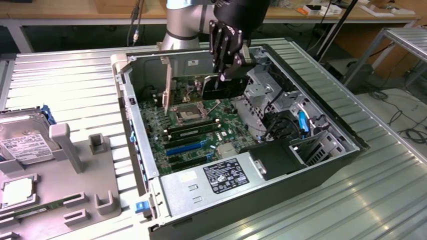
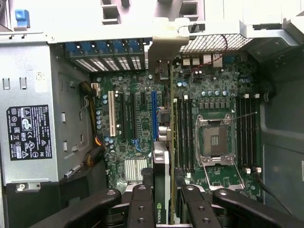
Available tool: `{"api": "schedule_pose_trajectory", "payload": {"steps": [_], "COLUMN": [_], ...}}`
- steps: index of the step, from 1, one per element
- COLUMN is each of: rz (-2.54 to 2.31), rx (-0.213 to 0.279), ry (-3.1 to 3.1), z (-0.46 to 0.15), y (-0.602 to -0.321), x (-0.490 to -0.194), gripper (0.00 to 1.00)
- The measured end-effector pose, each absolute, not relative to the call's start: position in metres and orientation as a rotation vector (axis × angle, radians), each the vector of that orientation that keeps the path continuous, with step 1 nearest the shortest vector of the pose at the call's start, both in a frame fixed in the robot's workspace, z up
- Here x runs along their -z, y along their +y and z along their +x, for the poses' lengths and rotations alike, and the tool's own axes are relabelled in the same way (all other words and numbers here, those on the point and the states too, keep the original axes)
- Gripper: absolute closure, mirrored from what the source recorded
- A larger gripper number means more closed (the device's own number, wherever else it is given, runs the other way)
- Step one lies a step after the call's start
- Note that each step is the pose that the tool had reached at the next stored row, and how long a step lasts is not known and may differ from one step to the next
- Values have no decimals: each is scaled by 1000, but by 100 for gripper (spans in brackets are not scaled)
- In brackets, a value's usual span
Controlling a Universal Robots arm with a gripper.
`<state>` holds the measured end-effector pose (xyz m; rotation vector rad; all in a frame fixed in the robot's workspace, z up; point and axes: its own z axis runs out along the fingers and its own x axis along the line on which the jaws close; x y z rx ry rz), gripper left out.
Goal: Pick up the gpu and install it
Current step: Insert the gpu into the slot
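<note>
The gpu (image 1: pixel 223 87) is a dark flat card held upright above the green motherboard (image 1: pixel 200 125) inside the open computer case (image 1: pixel 133 130). My gripper (image 1: pixel 230 70) is shut on its upper edge. In the wrist view the gpu (image 2: pixel 161 161) appears edge-on between my black fingers (image 2: pixel 141 204), and its silver bracket (image 2: pixel 164 47) reaches toward the case's rear slot openings. The card hangs over the motherboard (image 2: pixel 213 95), close to the long blue slot (image 2: pixel 153 114) and beside the CPU socket (image 2: pixel 213 140). Whether its edge touches a slot I cannot tell.
A power-supply box with a white sticker (image 1: pixel 220 177) fills the case's near end. Drive cages and cables (image 1: pixel 287 115) crowd the exterior view's right. A silver hard drive (image 1: pixel 23 142) and a grey fixture tray (image 1: pixel 80 175) lie on the slatted table at the exterior view's left.
</note>
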<state>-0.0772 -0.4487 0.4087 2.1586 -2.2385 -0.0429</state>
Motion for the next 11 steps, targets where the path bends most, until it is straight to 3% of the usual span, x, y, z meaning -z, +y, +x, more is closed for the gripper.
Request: {"api": "schedule_pose_trajectory", "payload": {"steps": [11], "rz": [2242], "rx": [41], "ry": [-2153], "z": [-76], "y": [-449], "x": [-408], "gripper": [73]}}
